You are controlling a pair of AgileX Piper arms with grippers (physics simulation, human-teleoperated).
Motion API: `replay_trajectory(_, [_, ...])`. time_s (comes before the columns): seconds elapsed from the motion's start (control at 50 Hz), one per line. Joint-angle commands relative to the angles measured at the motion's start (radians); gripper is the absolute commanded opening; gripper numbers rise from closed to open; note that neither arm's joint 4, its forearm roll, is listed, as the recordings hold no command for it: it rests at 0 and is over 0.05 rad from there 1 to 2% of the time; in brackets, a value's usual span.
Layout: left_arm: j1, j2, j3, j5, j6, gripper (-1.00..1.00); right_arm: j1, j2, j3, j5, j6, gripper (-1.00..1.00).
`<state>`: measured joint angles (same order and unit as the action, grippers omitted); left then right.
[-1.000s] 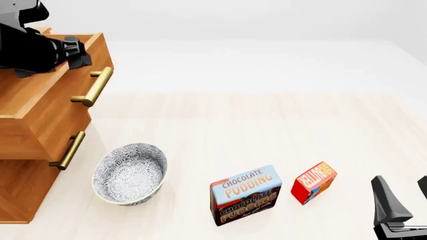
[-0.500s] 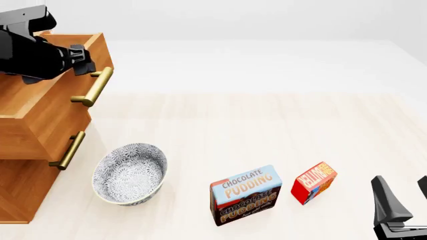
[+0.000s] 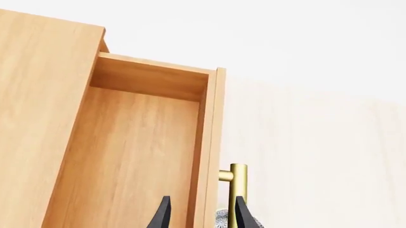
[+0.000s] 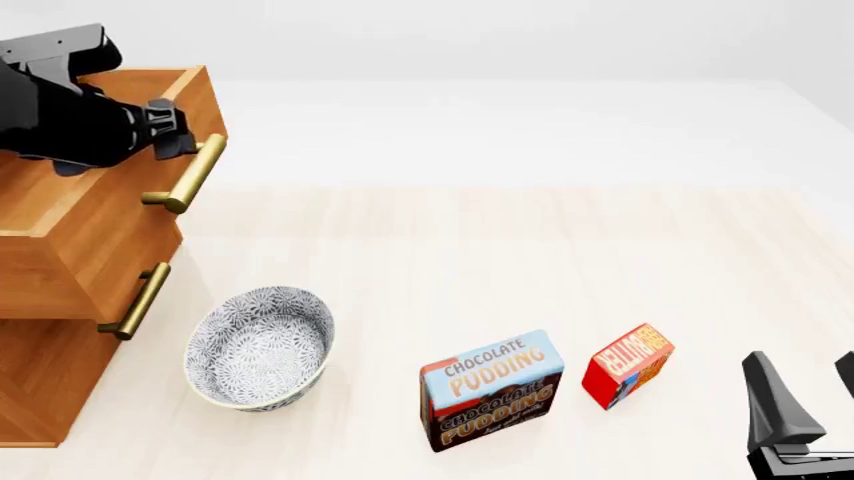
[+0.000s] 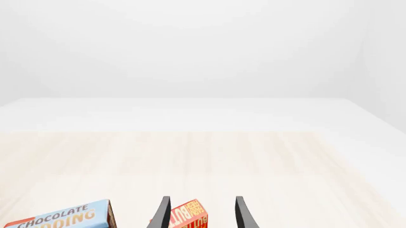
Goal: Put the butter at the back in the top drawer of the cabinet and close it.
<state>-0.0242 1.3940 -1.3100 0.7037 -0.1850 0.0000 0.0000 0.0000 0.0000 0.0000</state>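
The butter [image 4: 627, 365], a small red box with an orange end, lies on the table near the front right; the right wrist view shows the butter [image 5: 189, 217] ahead, between the fingertips. My right gripper [image 4: 801, 400] stands open to its right, apart from it, as the right gripper [image 5: 201, 216] also shows in its own view. The cabinet [image 4: 40, 380] stands at the left with its top drawer [image 4: 80, 200] pulled out, the drawer's inside [image 3: 127, 156] bare. My left gripper [image 4: 178, 135] hovers open at the drawer's front edge by the brass handle [image 3: 238, 190].
A blue-and-brown Chocolate Pudding box [image 4: 491, 390] stands just left of the butter. A patterned grey bowl [image 4: 260, 347] sits in front of the cabinet. The middle drawer [image 4: 54, 280] is shut, with its own brass handle [image 4: 136, 300].
My left arm has come down and to the right over the open drawer, toward its front edge and handle. The drawer, the boxes and the right arm have not moved.
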Motion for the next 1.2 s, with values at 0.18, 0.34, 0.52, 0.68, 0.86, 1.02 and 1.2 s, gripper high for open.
replay_trajectory(0.18, [-0.007,-0.007,0.005,0.000,0.002,1.00,0.000,0.000,0.000,0.000,0.000,1.00])
replay_trajectory(0.34, [-0.011,-0.011,0.002,0.003,0.004,1.00,0.000,0.000,0.000,0.000,0.000,1.00])
replay_trajectory(0.52, [-0.016,-0.014,0.004,0.003,0.005,1.00,0.000,0.000,0.000,0.000,0.000,1.00])
replay_trajectory(0.68, [-0.020,-0.013,0.001,0.004,0.006,1.00,0.000,0.000,0.000,0.000,0.000,1.00])
replay_trajectory(0.86, [-0.024,-0.006,0.008,-0.004,0.004,1.00,0.000,0.000,0.000,0.000,0.000,1.00])
replay_trajectory(1.02, [-0.025,-0.004,0.011,-0.007,0.004,1.00,0.000,0.000,0.000,0.000,0.000,1.00])
replay_trajectory(1.2, [-0.029,-0.002,0.013,-0.010,0.004,1.00,0.000,0.000,0.000,0.000,0.000,1.00])
